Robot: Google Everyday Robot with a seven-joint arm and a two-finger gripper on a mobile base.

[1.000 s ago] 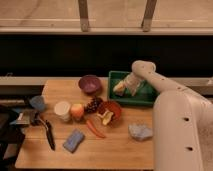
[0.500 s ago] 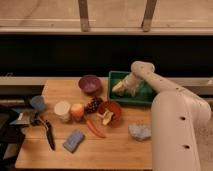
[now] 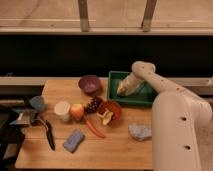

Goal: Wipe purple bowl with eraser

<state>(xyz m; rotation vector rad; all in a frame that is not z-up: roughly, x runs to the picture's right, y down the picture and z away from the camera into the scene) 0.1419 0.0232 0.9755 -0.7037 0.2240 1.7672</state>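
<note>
Gripper: the gripper point(image 3: 123, 89) is at the end of a white arm point(image 3: 150, 79) and reaches down into a green tray point(image 3: 142, 96). It is partly open and closing; we cannot tell whether it holds anything.
Eraser: we cannot pick it out for certain. A pale tan patch point(image 3: 120, 92) sits right at the gripper's tip inside the tray, too blurred to name.
Purple bowl: the purple bowl point(image 3: 90, 84) stands upright on the table, outside the tray, near the gripper and to its left as we look. The two are apart, with the tray's left wall between them.
Closer to us than the gripper: an orange-red bowl point(image 3: 113, 108) with something yellow in it, just beside the tray's near corner. Next to that bowl are a dark bunch of grapes point(image 3: 93, 105) and a long red vegetable point(image 3: 94, 129).
Further left of the gripper: a round orange fruit point(image 3: 77, 110), a white cup point(image 3: 62, 110), a blue cup point(image 3: 37, 102), a black-handled tool point(image 3: 48, 134) and a blue sponge point(image 3: 74, 140).
Near side, below the gripper: a crumpled grey-blue cloth point(image 3: 140, 132), lying on the table.
Surface: a light wooden table point(image 3: 115, 147), and the tray rests at its far right.
Room: beyond the gripper we see a dark wall band point(image 3: 60, 55), with a pale window ledge point(image 3: 50, 30) and upright frame posts above it.
</note>
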